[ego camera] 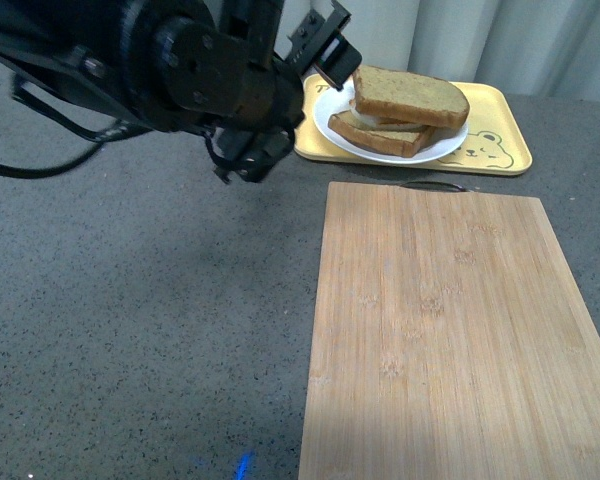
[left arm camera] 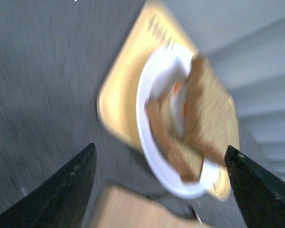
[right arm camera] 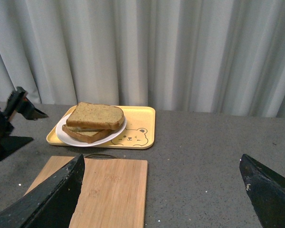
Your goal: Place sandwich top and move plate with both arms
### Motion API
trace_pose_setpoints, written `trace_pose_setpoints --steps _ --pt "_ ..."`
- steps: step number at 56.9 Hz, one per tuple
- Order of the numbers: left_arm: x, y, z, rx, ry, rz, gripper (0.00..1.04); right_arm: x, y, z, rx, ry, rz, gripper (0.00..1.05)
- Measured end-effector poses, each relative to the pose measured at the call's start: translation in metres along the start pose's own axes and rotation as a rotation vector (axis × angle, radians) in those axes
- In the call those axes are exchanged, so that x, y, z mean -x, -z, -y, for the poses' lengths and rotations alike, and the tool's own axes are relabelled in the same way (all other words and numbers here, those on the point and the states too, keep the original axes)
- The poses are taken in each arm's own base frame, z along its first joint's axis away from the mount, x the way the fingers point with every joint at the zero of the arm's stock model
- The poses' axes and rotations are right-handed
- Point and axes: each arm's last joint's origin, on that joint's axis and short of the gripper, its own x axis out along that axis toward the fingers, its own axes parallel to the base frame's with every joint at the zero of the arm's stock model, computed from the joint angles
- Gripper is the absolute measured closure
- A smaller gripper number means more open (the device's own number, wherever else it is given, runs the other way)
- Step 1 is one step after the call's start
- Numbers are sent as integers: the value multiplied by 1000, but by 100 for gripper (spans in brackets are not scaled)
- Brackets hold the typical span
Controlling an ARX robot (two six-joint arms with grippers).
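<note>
Nearest the robot lies a big wooden cutting board point(ego camera: 455, 330) on the gray table point(ego camera: 130, 330), with nothing on it. Farther back sits the yellow bear tray point(ego camera: 495, 150), and the white plate point(ego camera: 440, 150) rests on that tray. The sandwich top point(ego camera: 410, 95) already lies on the lower slice point(ego camera: 380, 135), so the bread step looks done. The step in hand seems to be moving the plate. The left gripper point(ego camera: 325, 45) hangs just beside the plate's edge, and its two fingers stand wide apart with nothing between them. The right gripper point(right arm camera: 161, 190) is well back from the tray, fingers also wide apart and empty. Next, each arm would probably need to reach one side of the plate and grab its rim gently, so the sandwich does not slide.
</note>
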Motion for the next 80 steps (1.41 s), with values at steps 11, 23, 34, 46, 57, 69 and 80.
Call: trace_pose_setpoints --steps 11,23,34,46,57,69,80 --pt "67 -21 -31 -510 38 457 55 0 0 0 0 0 0 9" --pt "139 -40 -72 -733 -26 518 91 0 0 0 0 0 0 9" --pt "188 -41 -99 -774 -39 493 101 0 0 0 0 0 0 9" --pt "228 -42 -114 -778 -50 494 101 0 0 0 0 0 0 9" --pt "255 -44 -118 -781 -42 502 101 0 0 0 0 0 0 9" --pt "275 -39 -127 -783 -46 495 101 0 0 0 0 0 0 9" --pt "294 -39 -137 -782 -48 500 101 0 0 0 0 0 0 9"
